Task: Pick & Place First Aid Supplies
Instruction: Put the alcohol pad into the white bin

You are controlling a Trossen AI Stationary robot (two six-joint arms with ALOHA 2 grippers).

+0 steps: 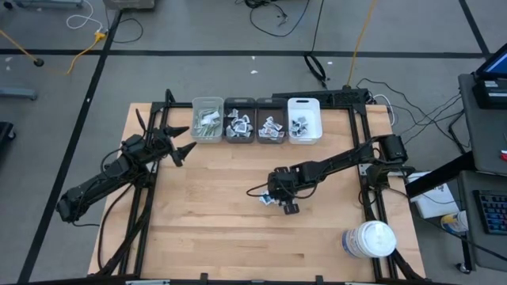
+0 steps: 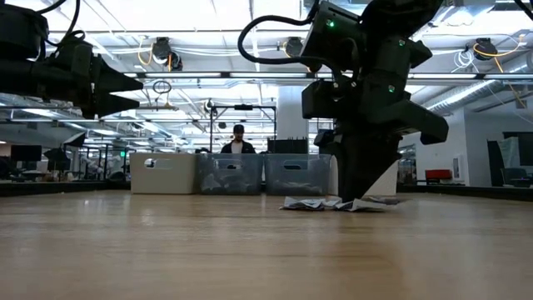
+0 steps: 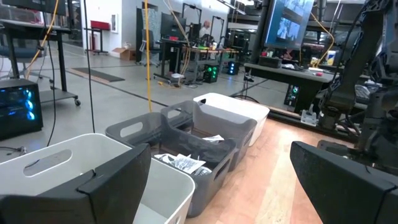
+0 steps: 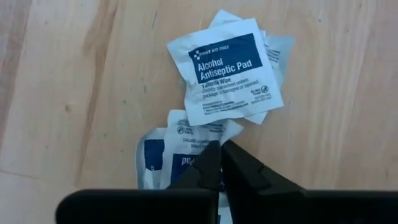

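The wooden table (image 1: 238,222) carries everything. Along its far edge stands a row of four small bins (image 1: 256,120), two pale ones at the ends and two grey ones between, each already holding sachets. A large white jar (image 1: 369,240) sits near the near right corner.

The left gripper (image 1: 181,142) hangs above the table near the far left corner, just beside the row of bins, its fingers spread wide and empty. The right gripper (image 4: 219,163) is down at the table's middle, somewhat toward the right edge, its fingers pressed together over a small heap of sachets (image 4: 211,124).

In that heap, an alcohol pad sachet (image 4: 228,70) lies flat and printed side up on top of another. Just beside it, a blue-printed sachet (image 4: 163,163) runs under the closed fingertips. The tips seem to nip its edge, though whether it is truly caught I cannot tell.

These packets look nearly weightless, thin and limp, with a slick foil-paper skin. They probably slide on the wood rather than resist, and overlapping ones may cling and lift together. Lying flat, they offer nothing to close around, so the best hold is likely a crimped border or a raised corner, pinched firmly. A soft squeeze should not harm the contents.
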